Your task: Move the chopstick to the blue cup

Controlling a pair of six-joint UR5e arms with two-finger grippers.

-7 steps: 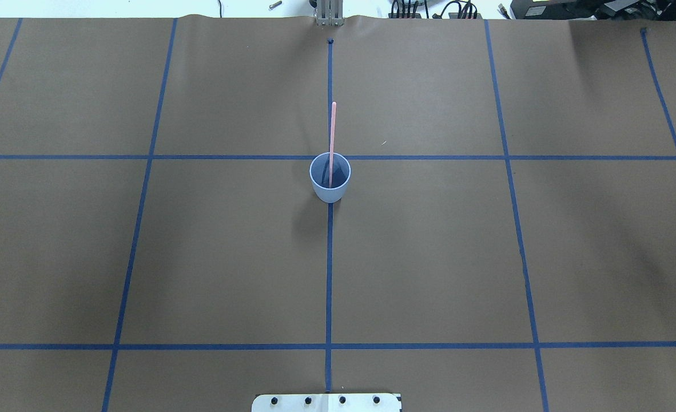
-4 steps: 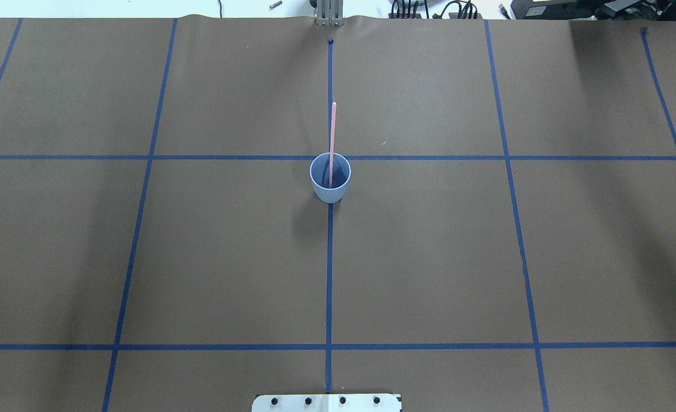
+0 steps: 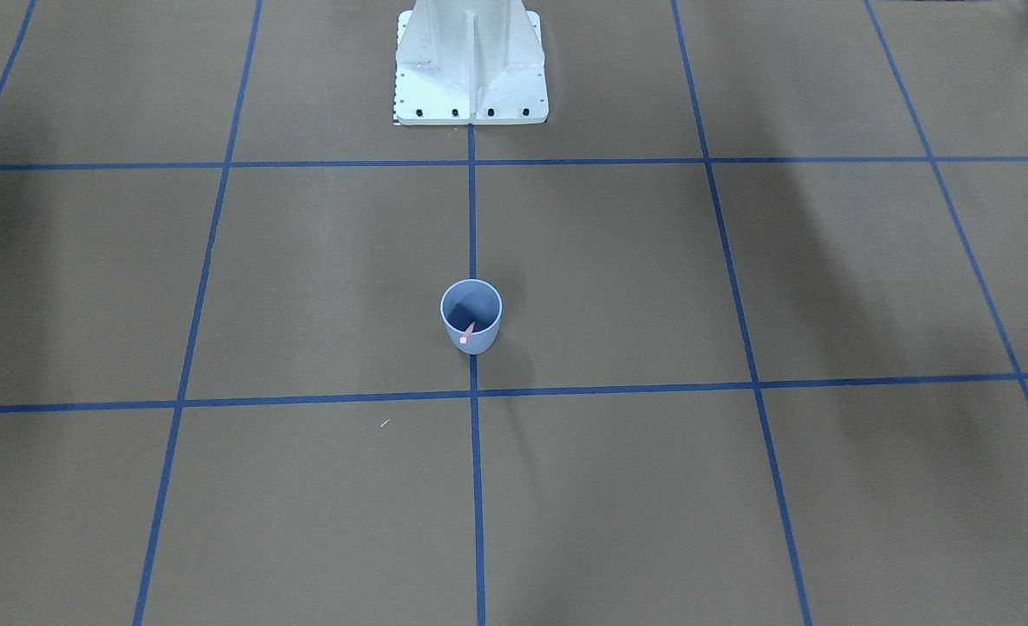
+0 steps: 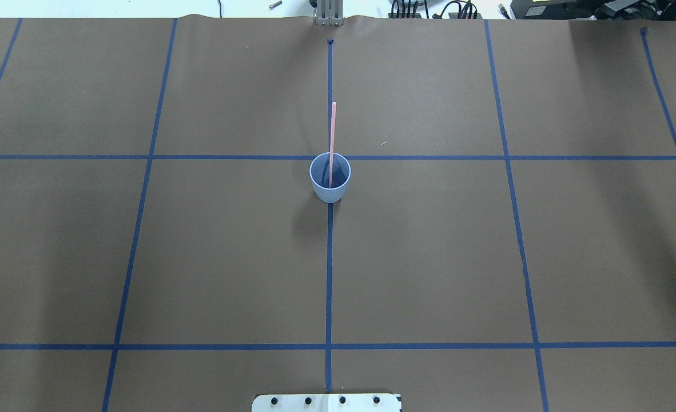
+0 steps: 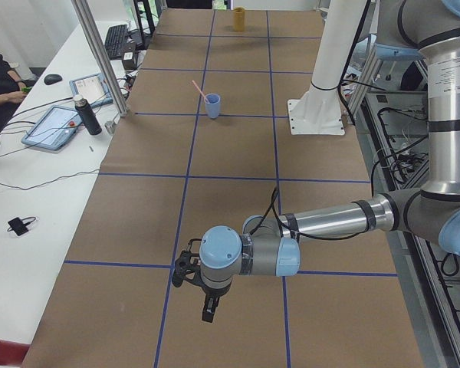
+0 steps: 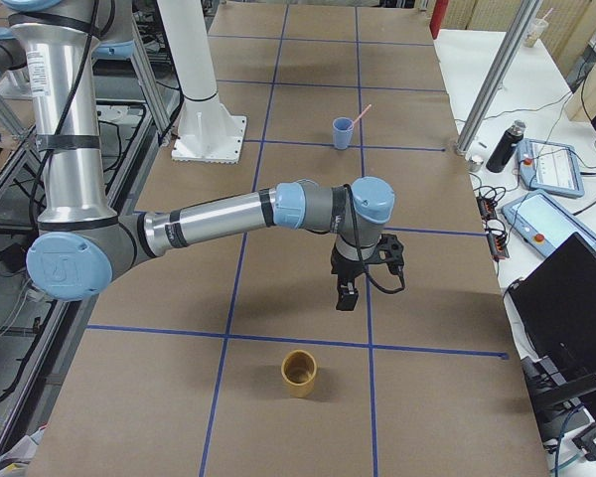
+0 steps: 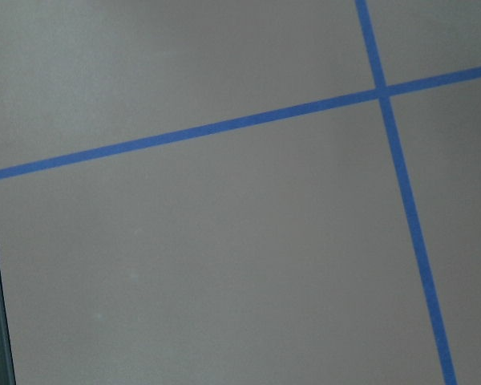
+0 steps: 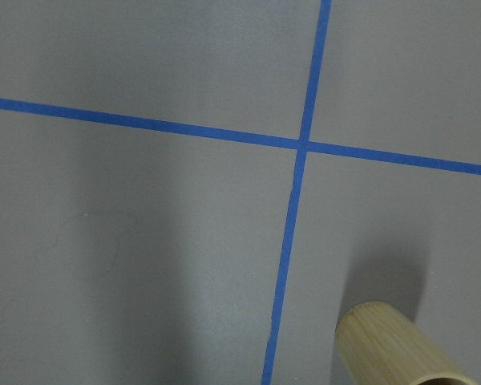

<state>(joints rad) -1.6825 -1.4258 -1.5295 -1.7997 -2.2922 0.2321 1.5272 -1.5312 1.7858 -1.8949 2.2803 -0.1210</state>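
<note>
The blue cup [image 4: 329,196] stands upright at the table's middle, on the centre tape line. One pale pink chopstick [image 4: 333,129] stands in it and leans on the rim toward the far side. Cup [image 3: 481,344] and chopstick [image 3: 468,332] also show in the front-facing view. My left gripper [image 5: 207,307] shows only in the exterior left view, high over bare table far from the cup [image 5: 213,107]. My right gripper [image 6: 344,296] shows only in the exterior right view, far from the cup [image 6: 343,134]. I cannot tell whether either is open or shut.
A tan bamboo cup [image 6: 299,373] stands upright near my right gripper, toward the table's right end; it also shows in the right wrist view [image 8: 393,349]. The white robot base [image 3: 470,69] stands at the table's near edge. Blue tape lines grid the brown table.
</note>
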